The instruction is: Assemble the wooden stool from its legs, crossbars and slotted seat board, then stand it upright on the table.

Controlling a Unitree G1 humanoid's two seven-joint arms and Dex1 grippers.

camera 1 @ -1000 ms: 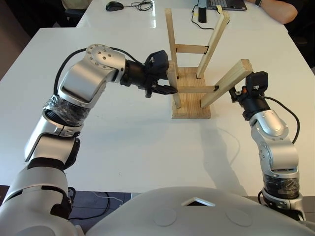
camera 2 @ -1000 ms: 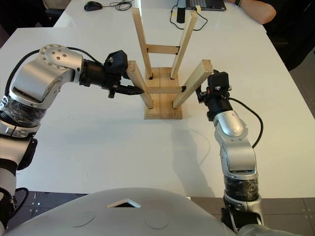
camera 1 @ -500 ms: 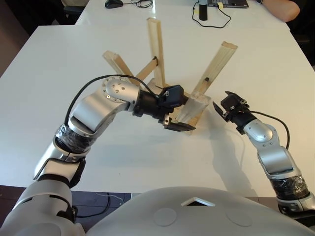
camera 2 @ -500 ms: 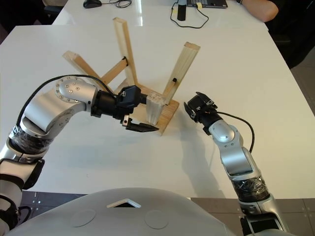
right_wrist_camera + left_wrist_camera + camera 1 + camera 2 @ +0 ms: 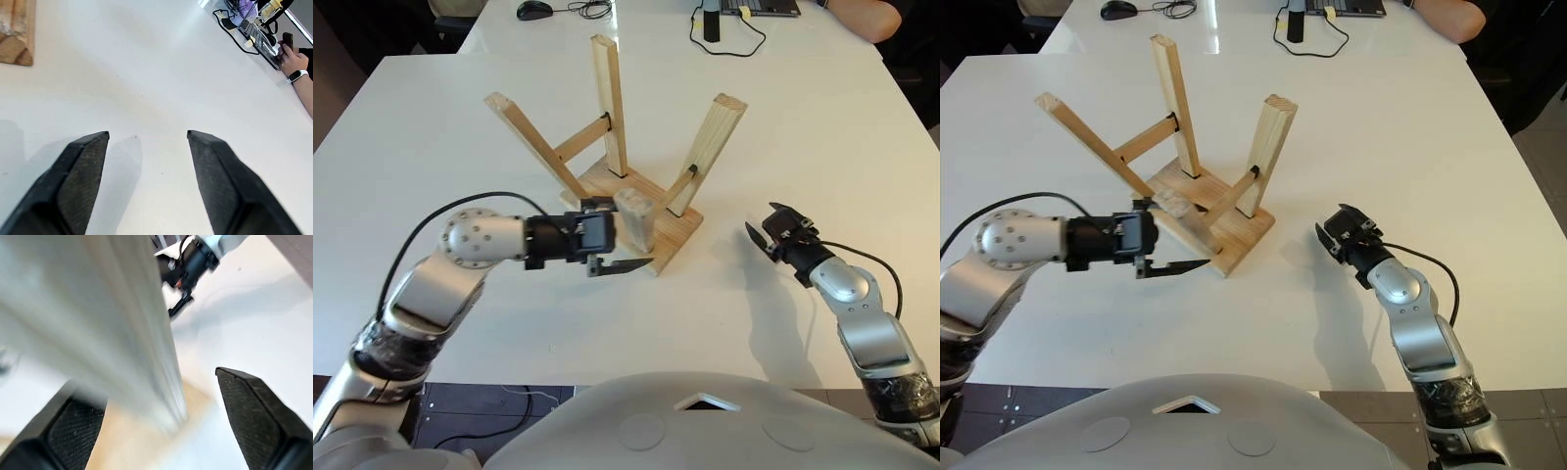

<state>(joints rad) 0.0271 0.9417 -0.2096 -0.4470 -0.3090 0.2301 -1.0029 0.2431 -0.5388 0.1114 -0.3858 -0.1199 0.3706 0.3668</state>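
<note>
Wooden stool (image 5: 651,211), inverted on the table (image 5: 431,117): the slotted seat board (image 5: 677,227) lies on the surface and the legs (image 5: 610,108) point upward, splayed, with their long axes steeply inclined. A crossbar (image 5: 579,145) joins two far legs. The left gripper (image 5: 625,257) is at the stool's near corner, its fingers (image 5: 254,416) spread wide on either side of the nearest leg (image 5: 633,215); contact cannot be determined. The right gripper (image 5: 769,227) is well apart from the stool, fingers parted and empty.
</note>
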